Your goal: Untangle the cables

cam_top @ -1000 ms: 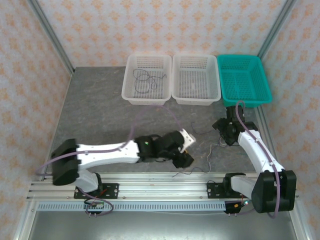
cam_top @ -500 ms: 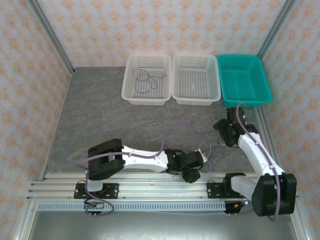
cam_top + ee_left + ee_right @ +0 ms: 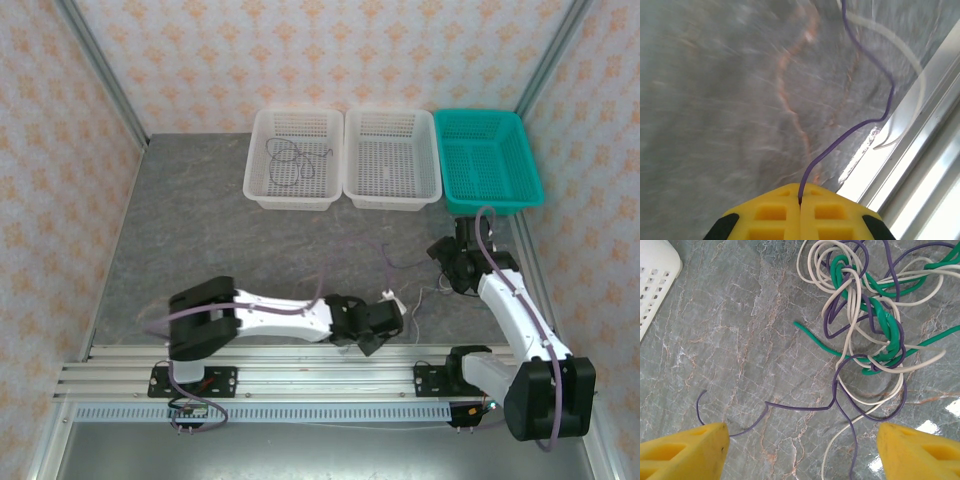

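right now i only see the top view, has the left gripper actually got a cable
observer: yes, the left gripper is shut on the purple cable, which comes out right at the closed jaws.
operator: and the right one
observer: the right gripper is open and holds nothing; a free purple end lies just ahead of it.
operator: is the knot undone
observer: no, the green cable, the white cable and purple strands are wound together in one tangle.

I could make out no lettering, label, brand or number on anything in front of me.
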